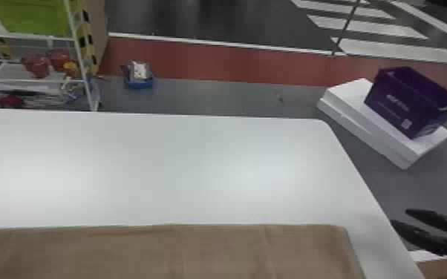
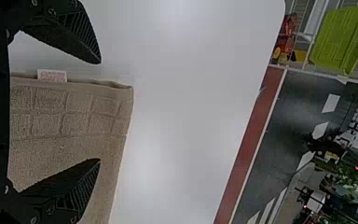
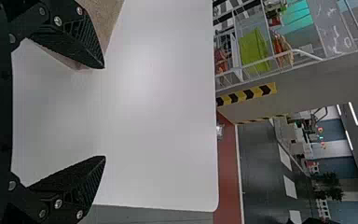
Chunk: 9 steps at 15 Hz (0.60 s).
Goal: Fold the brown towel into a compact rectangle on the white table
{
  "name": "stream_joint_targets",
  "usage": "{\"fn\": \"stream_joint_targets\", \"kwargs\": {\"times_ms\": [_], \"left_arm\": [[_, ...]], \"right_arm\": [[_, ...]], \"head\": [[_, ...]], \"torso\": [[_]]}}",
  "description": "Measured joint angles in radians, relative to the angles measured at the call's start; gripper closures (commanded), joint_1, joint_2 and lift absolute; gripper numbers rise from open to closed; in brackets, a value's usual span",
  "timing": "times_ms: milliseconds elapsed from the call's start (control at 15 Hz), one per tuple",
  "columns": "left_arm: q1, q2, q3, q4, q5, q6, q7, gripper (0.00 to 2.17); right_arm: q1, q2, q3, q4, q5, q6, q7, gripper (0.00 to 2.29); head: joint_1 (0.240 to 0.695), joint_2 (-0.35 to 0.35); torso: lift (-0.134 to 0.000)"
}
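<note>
Brown cloth towel (image 1: 167,256) lying flat on the smooth white surface (image 1: 182,167), right at six o'clock in the head view! My right gripper (image 1: 400,217) hangs at four o'clock, jaws apart, and my left gripper (image 2: 98,111) has its jaws wide apart too, towel beyond them.
</note>
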Motion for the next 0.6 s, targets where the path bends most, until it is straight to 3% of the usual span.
{"fn": "stream_joint_targets", "kwargs": {"times_ms": [267, 600], "left_arm": [[0.011, 0.000, -0.005, 0.023, -0.085, -0.040, 0.008, 0.20], [0.031, 0.000, -0.038, 0.052, -0.143, -0.062, 0.020, 0.21]], "right_arm": [[-0.013, 0.000, 0.028, 0.020, 0.017, -0.012, 0.000, 0.22], [-0.013, -0.003, 0.029, 0.031, 0.021, -0.020, 0.000, 0.22]], "head": [[0.695, -0.138], [0.695, -0.137]], "torso": [[-0.123], [-0.123]]}}
